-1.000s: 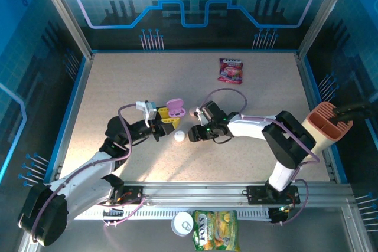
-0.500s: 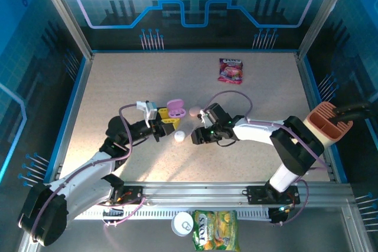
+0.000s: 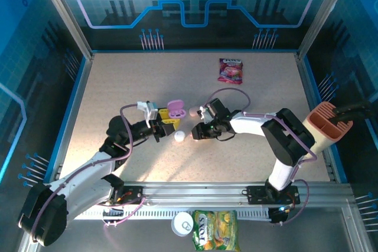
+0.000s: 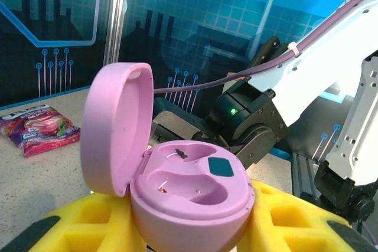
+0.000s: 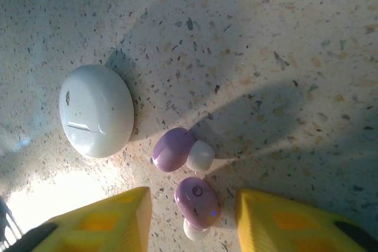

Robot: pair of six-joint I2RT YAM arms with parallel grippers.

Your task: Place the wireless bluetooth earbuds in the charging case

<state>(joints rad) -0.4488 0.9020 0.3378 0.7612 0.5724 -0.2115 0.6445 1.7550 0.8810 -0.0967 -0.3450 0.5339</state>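
Note:
My left gripper [image 4: 189,231] is shut on the open pink-purple charging case [image 4: 192,190]. The case's lid [image 4: 112,125] stands up and both wells are empty. In the top view this case [image 3: 175,108] sits at the left gripper [image 3: 168,123], left of centre. Two purple earbuds with white tips lie on the table. One earbud [image 5: 198,200] lies between my right gripper's [image 5: 194,208] yellow fingertips [image 5: 127,216], with a gap on each side. The other earbud [image 5: 175,149] lies just beyond it. The right gripper [image 3: 195,134] hangs low over the table, open, facing the left one.
A shut white pebble case [image 5: 97,110] [image 3: 179,136] lies between the grippers. A pink case [image 3: 195,111] sits behind. A candy packet [image 3: 230,70] lies at the back. A brown holder [image 3: 328,121] stands at the right edge. A tin [image 3: 183,223] and a snack bag [image 3: 216,230] lie by the rail.
The right gripper shifted a little right and back left, uncovering the pink case, and its jaws have narrowed around the earbud. The left arm and its case have not moved.

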